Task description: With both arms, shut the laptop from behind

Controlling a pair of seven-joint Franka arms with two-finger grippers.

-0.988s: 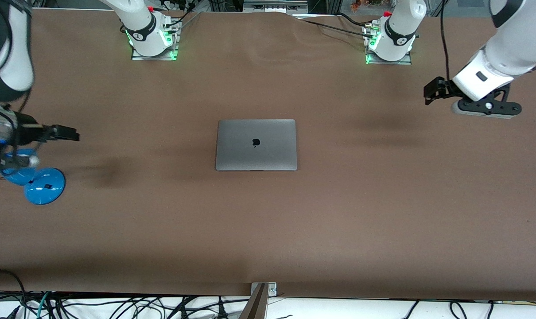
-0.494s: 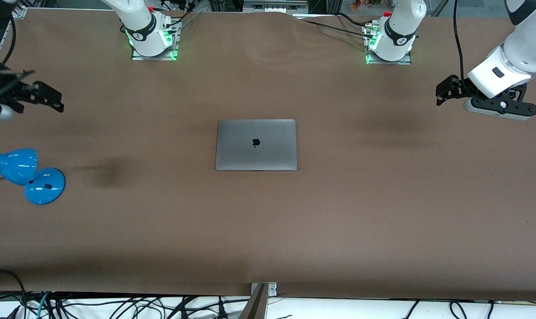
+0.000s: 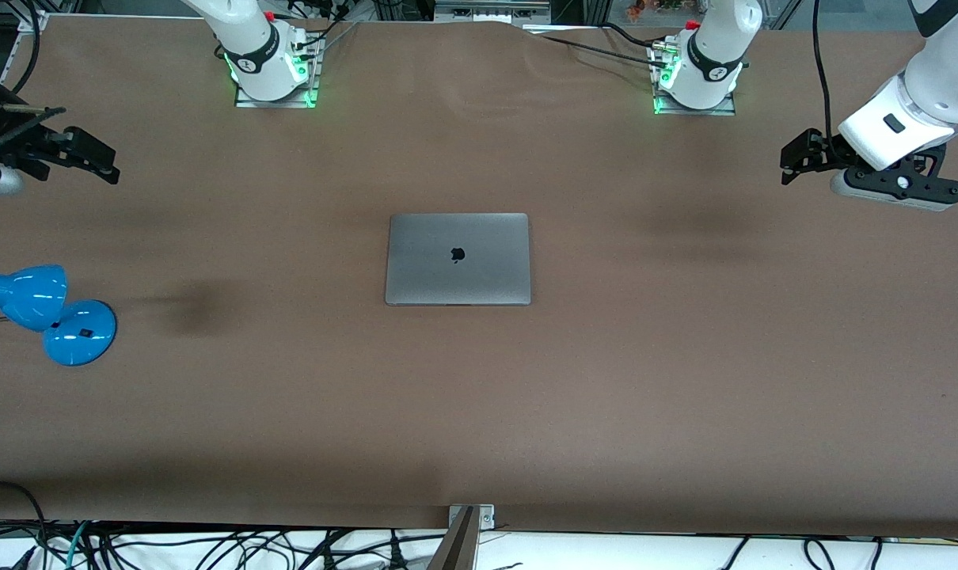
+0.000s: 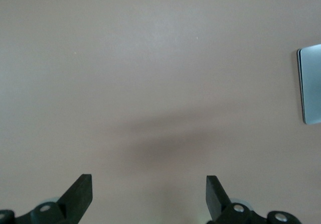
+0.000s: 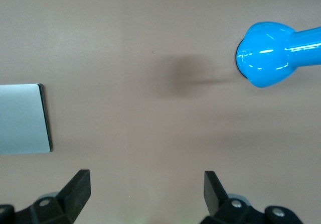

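A glossy blue desk lamp (image 3: 47, 313) sits nearest the front camera at the right arm's end of the brown tabletop (image 3: 685, 380), and the slim space-grey metal laptop (image 3: 458, 258) lies shut and flat mid-tabletop, its dark logo up. Farther back, the right pincer (image 3: 91, 158) hangs over that same end above the lamp and the left pincer (image 3: 796, 154) over the left arm's end, both well apart from the laptop. The 2 pincers' fingers (image 4: 80, 191) (image 5: 80, 186) are spread wide, pinching nothing.

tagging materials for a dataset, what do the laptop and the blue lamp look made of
Laptop: looks like brushed grey metal, matte, with an even soft sheen and a dark logo on the shut lid. Lamp: glossy blue, probably plastic or painted metal; sharp white highlights show on its head in the right wrist view.
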